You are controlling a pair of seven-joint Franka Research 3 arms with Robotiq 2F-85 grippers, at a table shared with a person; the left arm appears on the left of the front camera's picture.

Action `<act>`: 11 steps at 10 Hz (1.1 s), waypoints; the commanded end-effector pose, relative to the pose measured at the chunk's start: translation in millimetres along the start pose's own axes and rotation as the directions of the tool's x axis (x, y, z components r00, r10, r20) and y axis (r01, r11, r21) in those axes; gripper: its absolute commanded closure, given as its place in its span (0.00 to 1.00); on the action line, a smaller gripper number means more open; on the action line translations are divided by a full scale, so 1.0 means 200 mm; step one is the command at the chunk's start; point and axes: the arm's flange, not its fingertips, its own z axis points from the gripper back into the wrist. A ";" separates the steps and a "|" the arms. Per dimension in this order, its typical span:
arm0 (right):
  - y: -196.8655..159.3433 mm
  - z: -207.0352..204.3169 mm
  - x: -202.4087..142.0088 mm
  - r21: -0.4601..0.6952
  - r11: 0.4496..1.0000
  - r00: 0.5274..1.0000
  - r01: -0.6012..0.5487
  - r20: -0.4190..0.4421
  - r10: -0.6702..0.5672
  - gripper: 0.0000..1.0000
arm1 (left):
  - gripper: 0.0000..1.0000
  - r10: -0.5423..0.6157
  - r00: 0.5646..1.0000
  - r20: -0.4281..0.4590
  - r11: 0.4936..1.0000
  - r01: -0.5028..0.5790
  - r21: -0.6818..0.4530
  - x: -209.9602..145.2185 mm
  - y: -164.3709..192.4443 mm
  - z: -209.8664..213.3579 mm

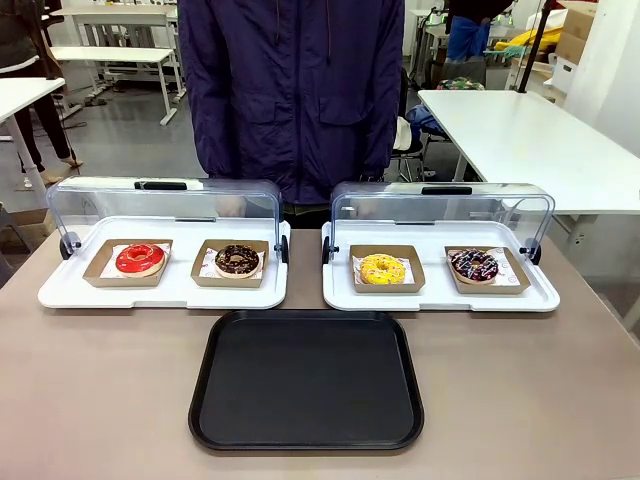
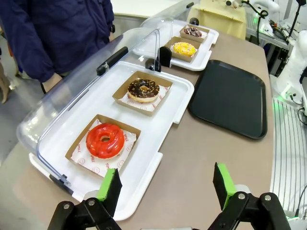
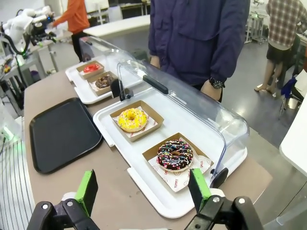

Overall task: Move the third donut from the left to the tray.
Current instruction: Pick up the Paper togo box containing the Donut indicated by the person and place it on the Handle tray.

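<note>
The third donut from the left (image 1: pixel 381 268) (image 2: pixel 184 49) (image 3: pixel 132 119) has yellow icing and sits in a brown cardboard holder on the right white display tray (image 1: pixel 440 298). The black tray (image 1: pixel 306 380) (image 2: pixel 230 96) (image 3: pixel 62 133) lies flat on the table in front of both display trays, with nothing on it. My left gripper (image 2: pixel 166 186) is open above the table's left end, near the red-iced donut (image 2: pixel 105 140). My right gripper (image 3: pixel 144 189) is open above the table's right end, close to the sprinkled chocolate donut (image 3: pixel 174 155).
The left white display tray (image 1: pixel 165 290) holds the red donut (image 1: pixel 140 258) and a chocolate donut (image 1: pixel 237 260). Both clear domed lids (image 1: pixel 165 200) are swung open toward the far side. A person in a dark jacket (image 1: pixel 290 90) stands behind the trays.
</note>
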 end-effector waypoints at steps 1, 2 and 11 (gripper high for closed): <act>-0.01 0.00 0.01 -0.002 1.000 0.999 -0.018 0.032 0.018 0.00 | 0.00 -0.007 1.000 -0.002 1.000 0.007 -0.002 0.00 0.00 0.01; -0.01 0.00 0.01 -0.002 1.000 0.999 -0.018 0.032 0.018 0.00 | 0.00 -0.007 1.000 -0.002 1.000 0.007 -0.002 0.00 0.00 0.01; -0.01 0.00 0.01 -0.002 1.000 0.999 -0.018 0.032 0.018 0.00 | 0.00 -0.007 1.000 -0.002 1.000 0.007 -0.002 0.00 0.00 0.01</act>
